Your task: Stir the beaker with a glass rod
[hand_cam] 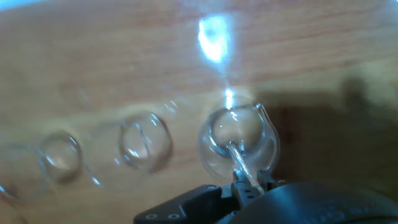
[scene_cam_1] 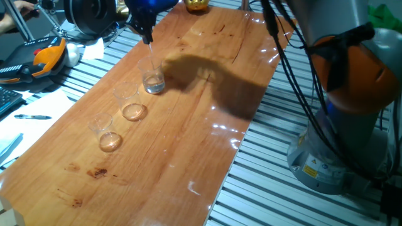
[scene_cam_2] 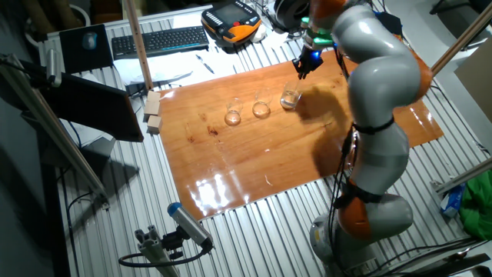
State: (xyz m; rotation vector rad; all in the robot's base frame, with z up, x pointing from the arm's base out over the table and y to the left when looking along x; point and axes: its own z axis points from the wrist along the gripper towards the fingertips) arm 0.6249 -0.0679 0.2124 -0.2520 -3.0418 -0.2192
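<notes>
So the count: three small glass beakers in a row on the wooden board (scene_cam_1: 207,125): one clear-bottomed beaker (scene_cam_1: 153,80) and two amber-bottomed beakers (scene_cam_1: 130,103) (scene_cam_1: 107,134). One glass rod (hand_cam: 244,165), one gripper (scene_cam_1: 146,31), and two little wooden blocks (scene_cam_2: 153,112).

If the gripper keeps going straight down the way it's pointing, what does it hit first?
Probably the small clear glass beaker with the silvery bottom, directly under the gripper; the thin glass rod it holds already reaches into the beaker. How far above the rim is unclear.
</notes>
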